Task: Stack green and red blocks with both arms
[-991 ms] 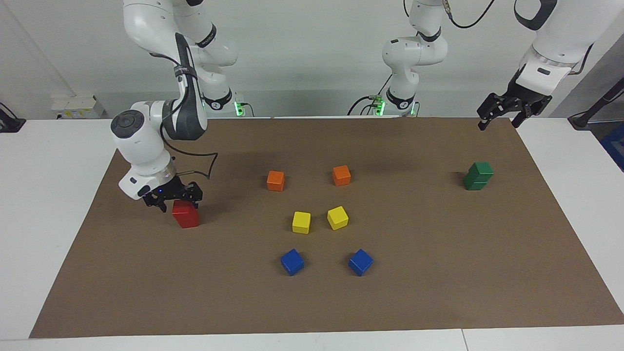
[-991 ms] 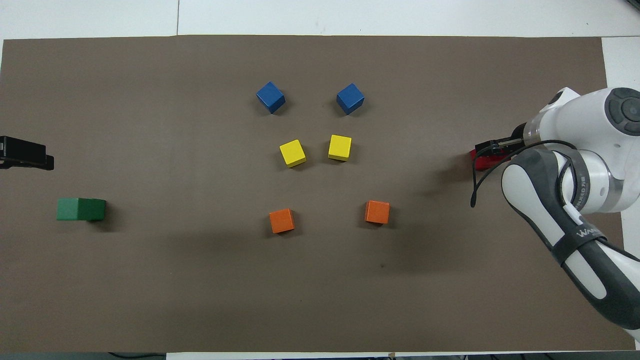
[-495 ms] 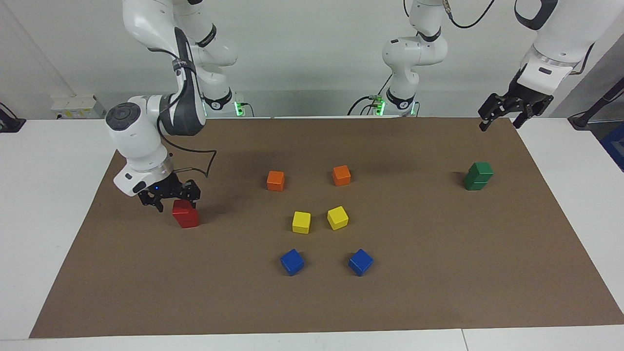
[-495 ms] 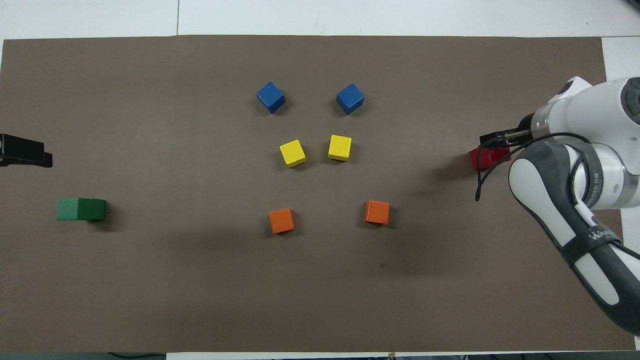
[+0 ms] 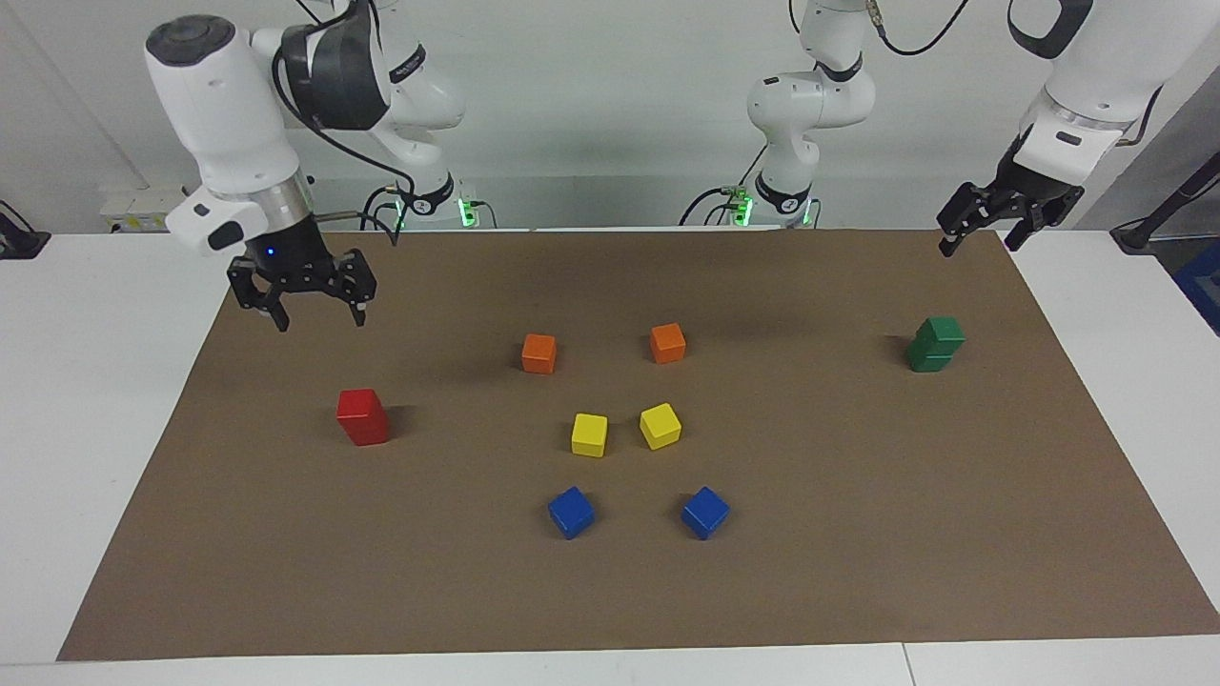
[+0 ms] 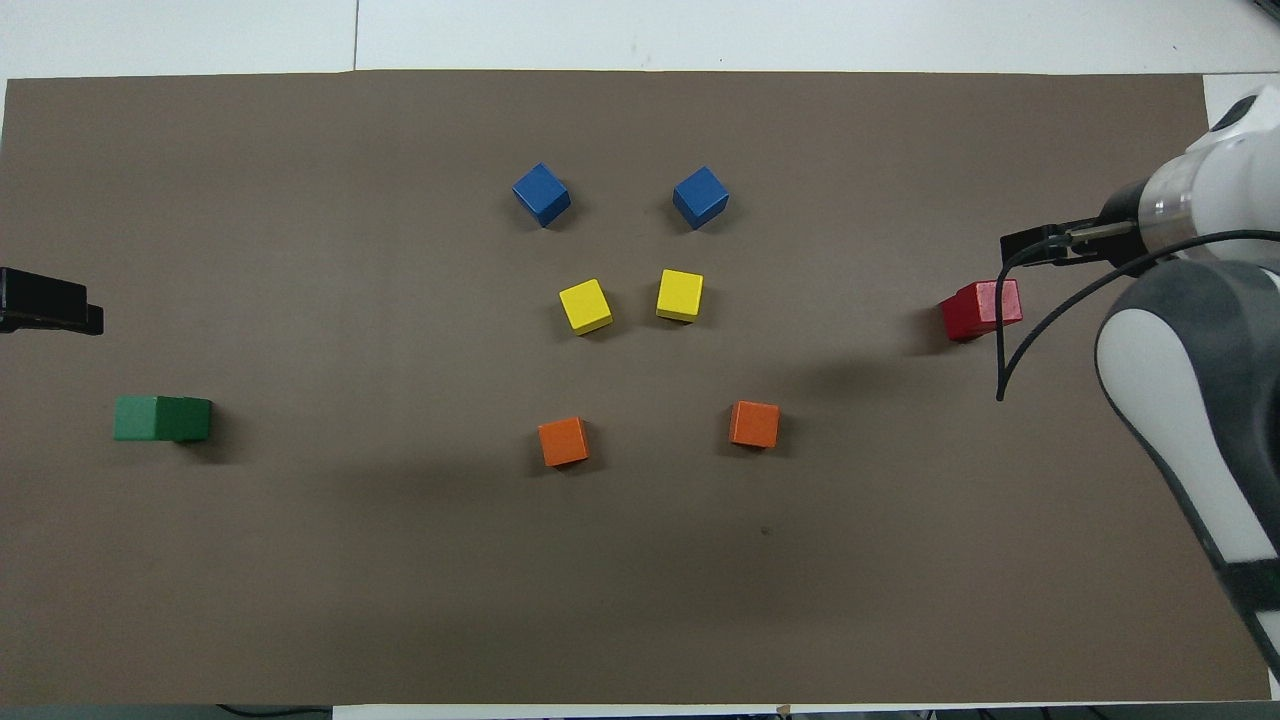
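Hidden or cut off: in the overhead view the left gripper (image 6: 45, 302) shows only as a black bar at the frame's left edge, and the right gripper (image 6: 1050, 245) only edge-on beside its white wrist; the lower block of each stack is largely covered by the upper one there.
Right gripper: upper left of the facing view (image 5: 305, 291), in the air over the brown mat (image 5: 610, 591), fingers spread, holding nothing.
Left gripper: upper right of the facing view (image 5: 986, 224), over the mat's corner, fingers apart and empty; this arm waits.
Red blocks: stacked one on the other (image 5: 362, 416), left of centre in the facing view; right edge region in the overhead view (image 6: 982, 309).
Green blocks: stacked, the upper one slightly offset (image 5: 934, 344), right side of the facing view; left side in the overhead view (image 6: 162, 418).
Other cubes: two orange (image 5: 538, 353), two yellow (image 5: 589, 434), two blue (image 5: 571, 512), clustered mid-frame, apart from each other.
Change from earlier frame: the right gripper, a second ago low beside the red stack's top, has risen clear of it and moved toward the upper left of the facing view; the red stack stands as it did. The left gripper and green stack are practically unchanged.
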Action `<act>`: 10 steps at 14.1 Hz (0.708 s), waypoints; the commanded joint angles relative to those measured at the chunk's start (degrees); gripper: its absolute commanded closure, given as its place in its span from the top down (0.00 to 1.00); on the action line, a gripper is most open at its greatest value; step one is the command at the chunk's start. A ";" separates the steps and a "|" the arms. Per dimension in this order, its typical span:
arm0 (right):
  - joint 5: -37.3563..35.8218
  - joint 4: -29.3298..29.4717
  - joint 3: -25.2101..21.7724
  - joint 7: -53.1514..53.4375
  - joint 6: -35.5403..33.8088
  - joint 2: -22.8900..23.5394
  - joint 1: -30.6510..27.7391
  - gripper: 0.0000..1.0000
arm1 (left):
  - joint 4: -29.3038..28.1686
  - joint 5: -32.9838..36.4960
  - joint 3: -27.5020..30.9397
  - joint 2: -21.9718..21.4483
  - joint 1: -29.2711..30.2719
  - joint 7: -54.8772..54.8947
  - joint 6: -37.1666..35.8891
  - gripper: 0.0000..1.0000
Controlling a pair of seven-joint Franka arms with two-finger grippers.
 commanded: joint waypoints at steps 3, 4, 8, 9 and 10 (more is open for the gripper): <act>0.08 12.13 -1.71 0.03 -11.63 4.04 -0.14 1.00 | -1.90 0.81 0.35 -1.64 -0.26 0.44 1.12 1.00; 0.60 12.23 -3.46 0.03 -12.15 4.13 1.34 1.00 | -1.90 0.81 0.35 -1.64 -0.26 0.44 1.12 1.00; 0.87 12.58 -5.41 0.21 -15.14 4.13 2.59 1.00 | -1.90 0.81 0.35 -1.64 -0.35 0.35 1.03 1.00; 0.79 12.58 -5.41 0.29 -15.32 4.05 2.50 1.00 | -1.90 0.81 0.35 -1.64 -0.35 0.35 1.03 1.00; 0.61 12.49 -5.32 0.47 -15.32 4.05 2.50 1.00 | -1.90 0.81 0.35 -1.64 -0.35 0.35 1.03 1.00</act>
